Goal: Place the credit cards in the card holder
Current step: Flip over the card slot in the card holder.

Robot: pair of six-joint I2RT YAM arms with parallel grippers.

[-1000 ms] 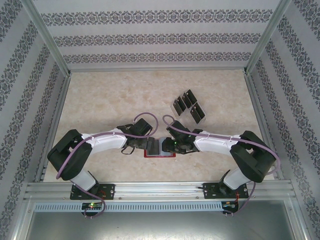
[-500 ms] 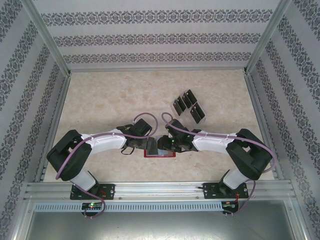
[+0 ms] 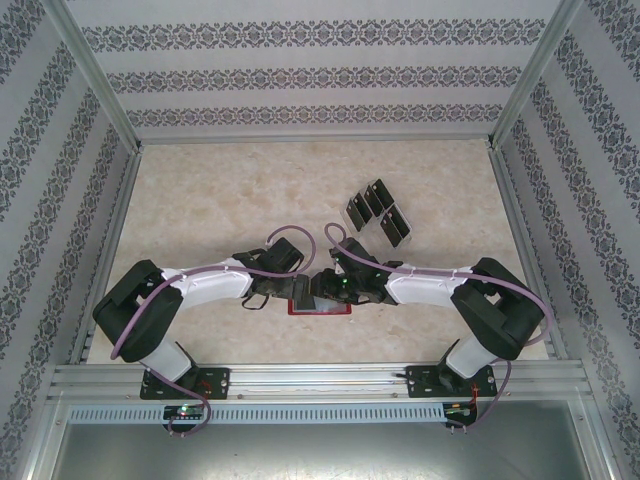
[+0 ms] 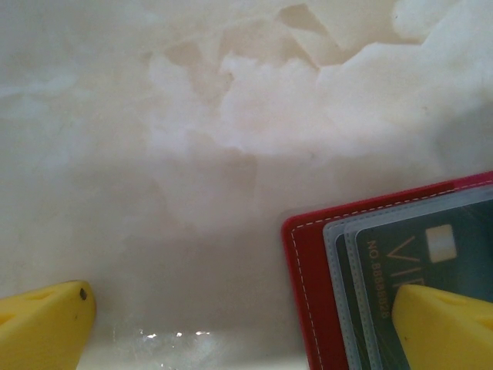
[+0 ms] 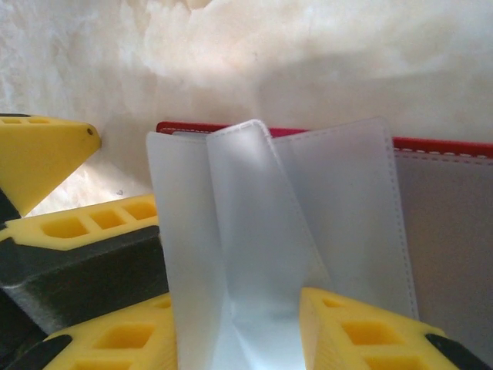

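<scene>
Now open red leather-like card holder (image 3: 322,306) lies btwn both arms, near bases. Wide-spread left gripper (image 4: 243,297) has one finger (image 4: 443,327) over dark card (image 4: 431,258) inside. Meanwhile right gripper (image 5: 239,308) is part open at its frosted plastic pocket leaves (image 5: 308,200). Other black cards (image 3: 378,212) sit farther back.

The card holder (image 3: 322,308) lies by the middle of the near edge of the worktop (image 3: 220,200); the credit cards (image 3: 378,212) lie behind it, rightward, well apart.
</scene>
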